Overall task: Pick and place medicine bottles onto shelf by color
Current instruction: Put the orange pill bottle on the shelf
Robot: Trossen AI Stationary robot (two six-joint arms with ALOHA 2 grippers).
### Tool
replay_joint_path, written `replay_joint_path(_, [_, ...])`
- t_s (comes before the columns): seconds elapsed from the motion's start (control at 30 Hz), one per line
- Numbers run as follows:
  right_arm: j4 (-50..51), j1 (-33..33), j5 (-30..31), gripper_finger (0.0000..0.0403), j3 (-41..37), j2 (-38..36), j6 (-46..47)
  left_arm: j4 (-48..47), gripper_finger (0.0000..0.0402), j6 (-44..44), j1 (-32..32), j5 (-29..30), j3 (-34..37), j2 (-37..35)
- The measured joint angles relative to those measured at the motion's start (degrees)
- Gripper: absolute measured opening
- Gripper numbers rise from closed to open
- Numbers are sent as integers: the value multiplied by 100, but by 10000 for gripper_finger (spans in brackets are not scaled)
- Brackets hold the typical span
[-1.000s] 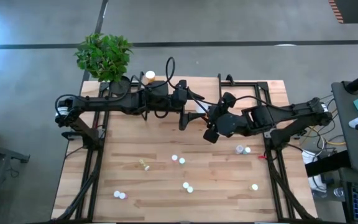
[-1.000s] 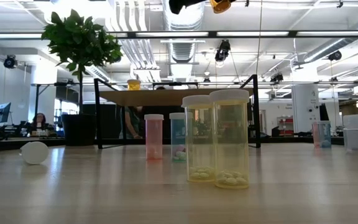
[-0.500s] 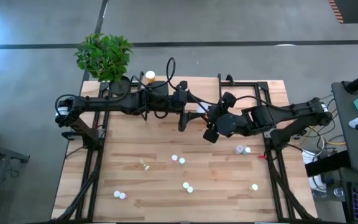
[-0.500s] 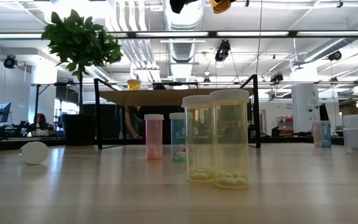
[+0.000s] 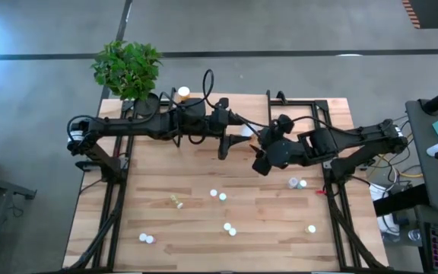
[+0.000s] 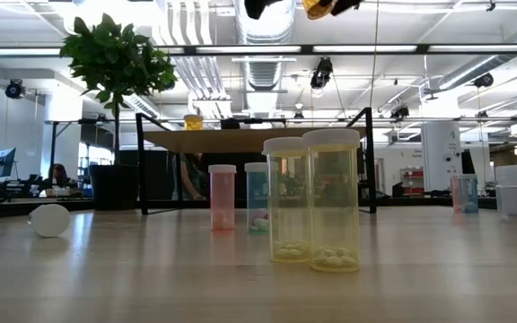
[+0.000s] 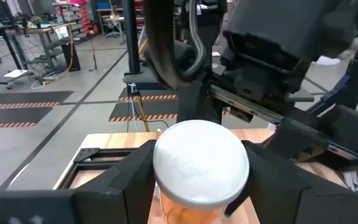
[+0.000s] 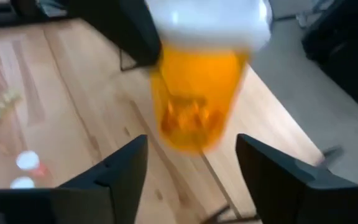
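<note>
Left wrist view: left gripper point(image 7: 197, 186) clamps the orange bottle point(image 7: 199, 165) above the shelf point(image 5: 226, 122). Right wrist view: right gripper point(image 8: 191, 168) spread, bottle beyond fingers (contact unclear). High view shows the bottle's cap.

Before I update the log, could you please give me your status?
Left tool closed on orange bottle, mid-air. Right tool open, close by. One yellow bottle on shelf.
</note>
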State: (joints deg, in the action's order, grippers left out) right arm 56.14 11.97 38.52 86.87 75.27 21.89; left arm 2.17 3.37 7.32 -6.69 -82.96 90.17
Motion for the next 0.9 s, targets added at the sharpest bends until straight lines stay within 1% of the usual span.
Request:
replay_joint_path(0.13, [783,2,2,287,0,-126,659,-71,197,-208,14,284,0,-2])
replay_joint_path(0.27, [1296,13,7,318,-2,-312,1165,-571,199,-396,19,764,0,-159])
replay_joint_path(0.43, [1119,13,177,338,-2,-573,1130,-1605,200,-410,23,1756,0,-529])
replay_joint_path(0.53, [1016,13,392,341,-2,-707,1040,-1999,200,-299,47,2069,74,-710])
replay_joint_path(0.6, [949,-2,414,340,-2,-784,913,-2014,200,-306,58,2130,244,-841])
replay_joint_path(0.7, [913,0,541,341,-2,-875,801,-1910,200,-483,56,2447,595,-971])
replay_joint_path(0.8, [913,0,661,340,-2,-969,800,-1781,200,-741,93,2894,1103,-1140])
replay_joint_path(0.9, [916,0,669,337,-2,-1034,800,-1464,201,-948,223,3129,1723,-1393])
